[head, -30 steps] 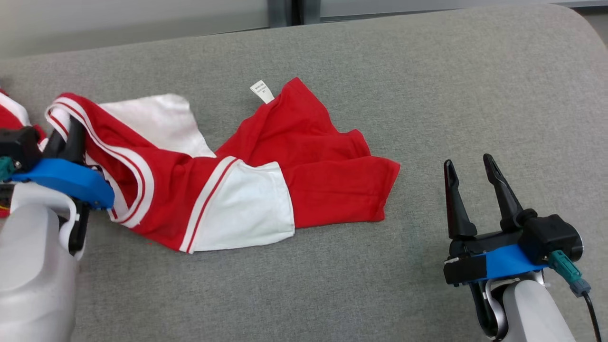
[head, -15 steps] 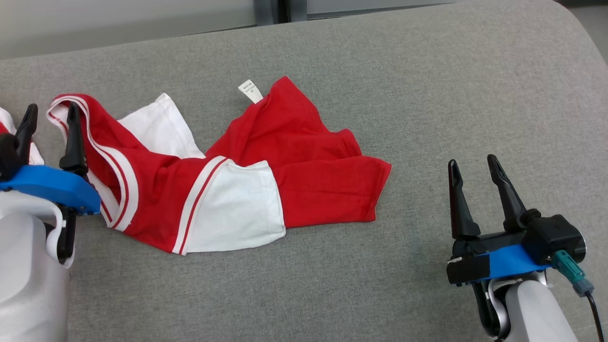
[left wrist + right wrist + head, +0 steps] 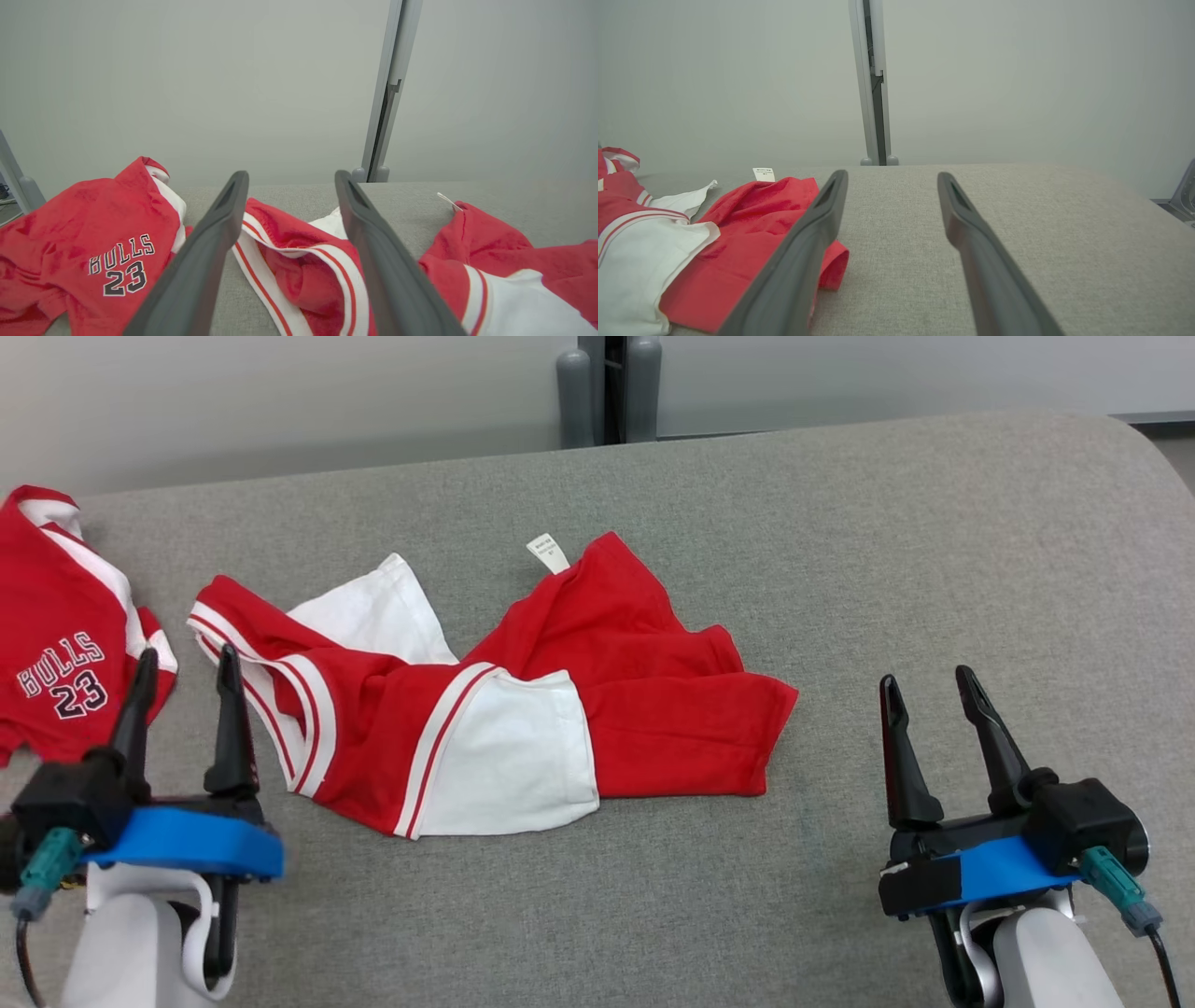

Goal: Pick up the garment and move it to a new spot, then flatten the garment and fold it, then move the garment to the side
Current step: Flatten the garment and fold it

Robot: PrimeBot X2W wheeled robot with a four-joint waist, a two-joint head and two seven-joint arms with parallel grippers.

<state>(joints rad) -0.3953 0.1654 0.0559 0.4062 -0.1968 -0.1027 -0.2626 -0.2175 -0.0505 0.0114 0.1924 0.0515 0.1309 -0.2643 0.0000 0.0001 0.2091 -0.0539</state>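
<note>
We hold our left gripper (image 3: 187,656) and right gripper (image 3: 926,678) open and empty, flanking the crumpled garment (image 3: 653,728) on the grey cushion (image 3: 934,523), likely ready to flatten it.

Crumpled red-and-white garment (image 3: 523,728) on cushion

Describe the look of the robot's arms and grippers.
Both match: the left gripper and right gripper each have two long dark tapering fingers on a black body, a blue bracket, a teal connector with a dark cable, and a pale grey forearm.
</note>
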